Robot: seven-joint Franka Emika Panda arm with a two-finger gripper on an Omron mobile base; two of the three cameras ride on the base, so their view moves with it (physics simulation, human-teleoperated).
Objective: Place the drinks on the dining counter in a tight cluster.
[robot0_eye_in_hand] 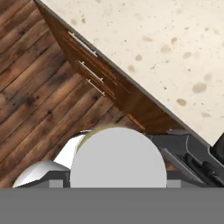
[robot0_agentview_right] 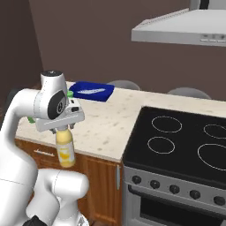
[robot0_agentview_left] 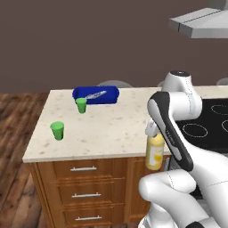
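Juice bottle [robot0_agentview_right: 65, 150] seemingly hanging in gripper [robot0_agentview_right: 63, 128]

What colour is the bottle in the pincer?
Yellow, with a white cap; the bottle shows best in the right base view.

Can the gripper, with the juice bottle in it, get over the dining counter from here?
Probably yes: the gripper holds the juice bottle just off the dining counter front edge, and bare stone lies beside it.
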